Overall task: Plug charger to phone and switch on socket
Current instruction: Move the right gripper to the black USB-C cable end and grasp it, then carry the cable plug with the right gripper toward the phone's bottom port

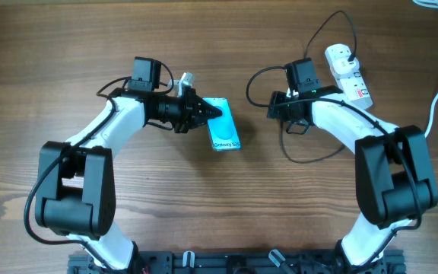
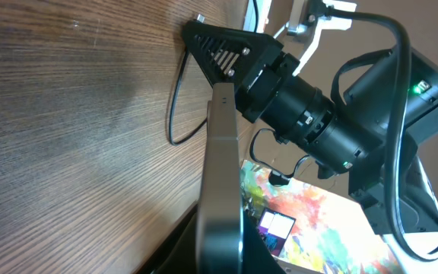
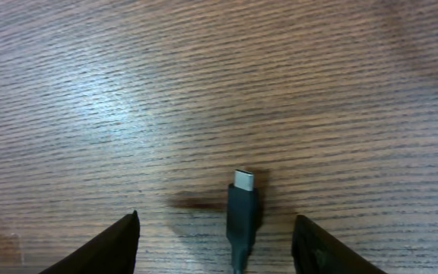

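Lower centre of the right wrist view: the charger [image 3: 242,207], a slim black plug with a silver tip, lies on the wooden table [image 3: 204,91] between the right gripper's [image 3: 217,224] wide-spread fingers, untouched. Overhead, at centre, the left gripper [image 1: 210,113] clamps the phone [image 1: 224,129] by its edge, cyan screen up. Upper right: the white socket [image 1: 350,74].

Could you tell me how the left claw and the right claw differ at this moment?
The left claw is shut on the phone; the right claw is open, the charger plug between its fingers, touched by neither. The right claw is nearer the socket than the left claw. Both are black.
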